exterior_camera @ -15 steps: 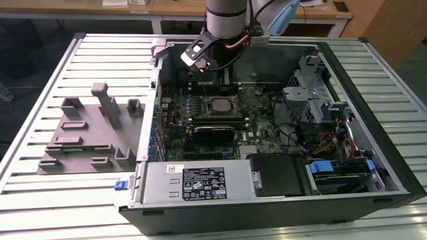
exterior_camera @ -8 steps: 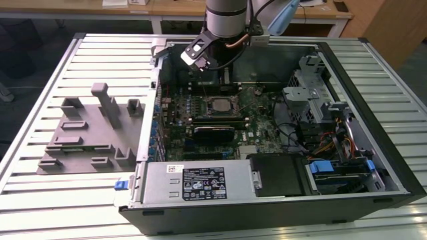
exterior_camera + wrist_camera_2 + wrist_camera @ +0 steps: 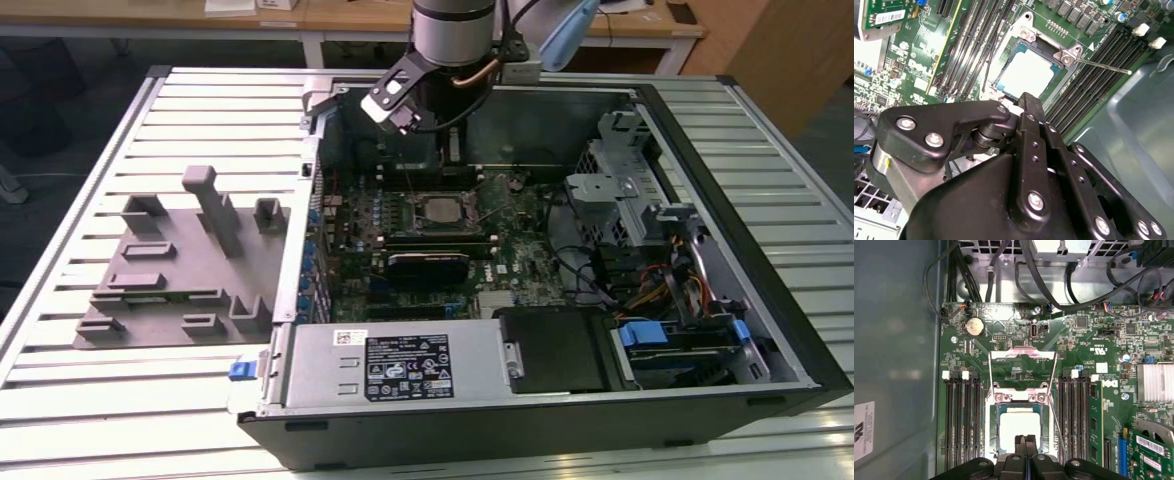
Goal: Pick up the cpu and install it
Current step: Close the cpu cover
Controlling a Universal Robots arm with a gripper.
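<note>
Open case (image 3: 781, 300) lies flat on the slatted metal desk (image 3: 80, 400), with the grey fixture (image 3: 174, 270) just beside it on the exterior view's left. Wooden tables (image 3: 347, 15) stand behind. I see the cpu (image 3: 1019, 426) seated in the board's socket (image 3: 1019, 397), silver top up, load plate (image 3: 1023, 354) folded open. The claw (image 3: 1025, 440) hangs over the cpu's edge, fingers pressed together with nothing between them. I cannot tell whether the tips touch the cpu.
</note>
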